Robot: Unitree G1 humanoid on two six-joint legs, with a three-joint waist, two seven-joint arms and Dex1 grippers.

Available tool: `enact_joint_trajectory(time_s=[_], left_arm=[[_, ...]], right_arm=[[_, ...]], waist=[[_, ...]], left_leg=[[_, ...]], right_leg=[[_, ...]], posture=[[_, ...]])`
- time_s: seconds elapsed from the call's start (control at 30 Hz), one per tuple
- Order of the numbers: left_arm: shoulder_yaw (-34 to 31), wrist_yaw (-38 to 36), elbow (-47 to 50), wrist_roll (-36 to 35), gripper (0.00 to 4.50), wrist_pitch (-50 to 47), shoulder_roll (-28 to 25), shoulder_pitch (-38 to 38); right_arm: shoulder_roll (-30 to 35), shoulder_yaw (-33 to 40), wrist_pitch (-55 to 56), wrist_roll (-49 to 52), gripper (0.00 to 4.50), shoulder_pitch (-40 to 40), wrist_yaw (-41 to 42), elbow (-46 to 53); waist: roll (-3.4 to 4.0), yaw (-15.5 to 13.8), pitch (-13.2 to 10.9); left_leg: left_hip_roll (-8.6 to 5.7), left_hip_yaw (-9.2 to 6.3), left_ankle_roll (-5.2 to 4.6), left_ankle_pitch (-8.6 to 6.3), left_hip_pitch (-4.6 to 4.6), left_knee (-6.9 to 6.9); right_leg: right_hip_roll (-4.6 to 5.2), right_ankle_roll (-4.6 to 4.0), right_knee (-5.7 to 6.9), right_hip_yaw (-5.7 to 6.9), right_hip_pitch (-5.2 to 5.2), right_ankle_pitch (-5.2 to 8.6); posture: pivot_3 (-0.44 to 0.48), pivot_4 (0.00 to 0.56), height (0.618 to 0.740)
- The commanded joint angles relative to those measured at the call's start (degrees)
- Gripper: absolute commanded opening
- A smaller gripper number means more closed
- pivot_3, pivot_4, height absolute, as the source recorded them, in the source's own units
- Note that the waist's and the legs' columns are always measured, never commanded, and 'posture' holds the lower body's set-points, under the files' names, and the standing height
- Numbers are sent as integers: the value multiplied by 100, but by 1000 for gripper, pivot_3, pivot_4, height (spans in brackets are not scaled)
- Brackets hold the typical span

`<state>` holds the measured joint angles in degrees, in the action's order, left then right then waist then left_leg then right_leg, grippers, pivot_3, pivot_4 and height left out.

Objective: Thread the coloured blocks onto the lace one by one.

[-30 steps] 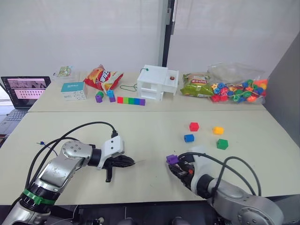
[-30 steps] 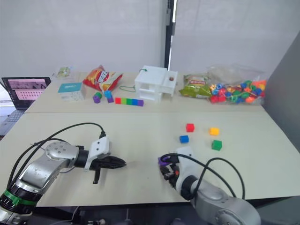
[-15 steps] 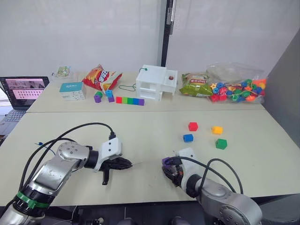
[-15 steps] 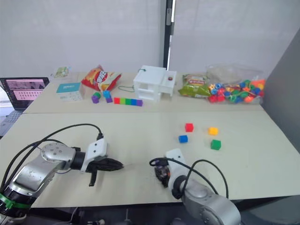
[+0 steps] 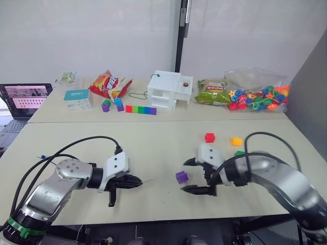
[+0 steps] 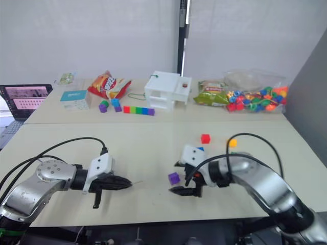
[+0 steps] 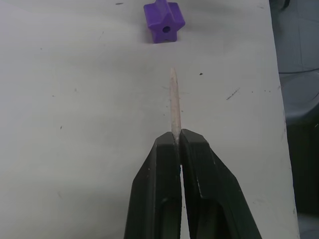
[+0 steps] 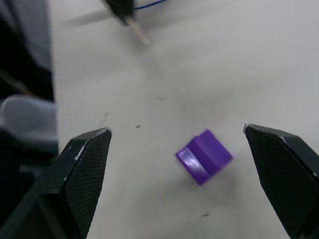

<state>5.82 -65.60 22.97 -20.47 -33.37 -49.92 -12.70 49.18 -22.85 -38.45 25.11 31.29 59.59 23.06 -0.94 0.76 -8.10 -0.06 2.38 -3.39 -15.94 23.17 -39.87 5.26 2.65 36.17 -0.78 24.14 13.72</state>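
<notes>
On the near table (image 5: 153, 143), w/ the purple block (image 5: 181, 176) as the landmark, everything that mattered sat close by. Right gripper (image 5: 196, 176) hung just right of the block, fingers spread wide w/ the block loose on the table in front of the gap, touching neither finger. Left gripper (image 5: 134, 180) was well left of the block, fingers pressed together on the lace's (image 7: 173, 107) pale stiff tip, which stuck out toward the block. Blue cord (image 5: 47, 157) trailed off far left of it.

Other blocks lay beyond and right of the purple one: red (image 5: 209, 137), yellow (image 5: 235, 141), green (image 5: 239, 152) half hidden behind the right arm; blue (image 6: 200, 149) barely peeked out above the right gripper.

Risks, as I judged them:
- Block was free on the table, so a push from the tip would likely just slide it away instead of threading. Needs holding first.
- In the left wrist view the hole faced the tip roughly, but the tip looked a bit off-line; a small miss would hit the face and shove or spin the block.
- Right fingers closing on a skewed block could flick it or cover the hole.
- Tip held only at its base, so it could pivot or slip back under load.
</notes>
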Motion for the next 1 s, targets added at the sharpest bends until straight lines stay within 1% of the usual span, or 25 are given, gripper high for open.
enact_joint_trajectory(time_s=[0.03,0.13,0.2,0.3,0.4,0.47,0.57,0.6,0.7,0.73,0.87,1.0], left_arm=[[-57,70,228,-84,0,-18,-47,23],[-54,144,381,-139,0,-132,-25,38],[-25,165,396,-146,0,-164,-15,7],[-10,165,426,-158,0,-176,-20,21],[-8,179,454,-165,0,-181,-25,42],[-3,190,462,-168,0,-183,-31,48],[-4,209,484,-190,0,-183,-36,63],[-1,209,481,-193,0,-174,-41,69],[38,204,503,-186,0,-160,-47,86],[50,197,517,-195,0,-164,-43,87],[151,214,572,-227,0,-238,6,14],[387,430,708,-214,0,-635,103,-210]], right_arm=[[-91,-536,1243,-730,4482,470,1108,-835],[-537,-988,2253,-1345,4482,1103,1791,-2092],[-714,-1081,2782,-1613,4482,1297,2059,-2668],[-919,-1061,3503,-1902,4482,1435,2295,-3374],[-1115,-963,3866,-2000,4482,1500,2474,-3826],[-1187,-928,4045,-2080,3962,1524,2583,-4059],[-1290,-799,4149,-2067,2922,1541,2660,-4231],[-1326,-753,4145,-2056,2661,1543,2671,-4261],[-1383,-654,4147,-2086,1630,1496,2673,-4299],[-1396,-608,4101,-2082,1353,1456,2655,-4275],[-1394,-414,3616,-2016,1337,1238,2531,-3857],[-1363,-251,2519,-1936,1337,895,2261,-2939]], waist=[[0,-2,0],[-2,-5,-1],[-2,-17,-1],[-2,-64,-1],[-1,-59,-1],[-1,-54,-1],[-1,-49,-1],[-1,-49,-1],[-1,-47,-1],[-1,-50,-1],[-1,-63,-1],[-1,-73,-1]], left_leg=[[0,1,0,0,1,-1],[0,1,0,0,1,-2],[0,2,0,0,3,-3],[0,1,1,1,3,-2],[-1,2,4,2,3,-2],[0,1,8,5,3,-1],[2,1,9,5,1,0],[1,1,9,5,1,0],[1,0,10,5,0,0],[1,0,10,5,0,0],[1,-1,11,5,1,0],[0,-1,10,5,3,0]], right_leg=[[1,0,0,0,0,0],[2,0,1,0,0,0],[3,0,1,0,2,-1],[7,-1,3,5,2,-1],[9,-1,2,4,2,-1],[8,-2,4,3,5,-2],[8,-4,5,3,3,-3],[9,-5,6,3,4,-3],[9,-6,8,2,5,-4],[9,-6,9,3,4,-4],[12,-6,9,3,4,-4],[12,-7,13,3,6,-4]], posture=[[0,150,740],[0,150,740],[0,150,740],[0,150,740],[0,150,740],[0,150,740],[0,150,740],[0,150,740],[0,150,740],[0,150,740],[0,150,740],[0,150,740]])
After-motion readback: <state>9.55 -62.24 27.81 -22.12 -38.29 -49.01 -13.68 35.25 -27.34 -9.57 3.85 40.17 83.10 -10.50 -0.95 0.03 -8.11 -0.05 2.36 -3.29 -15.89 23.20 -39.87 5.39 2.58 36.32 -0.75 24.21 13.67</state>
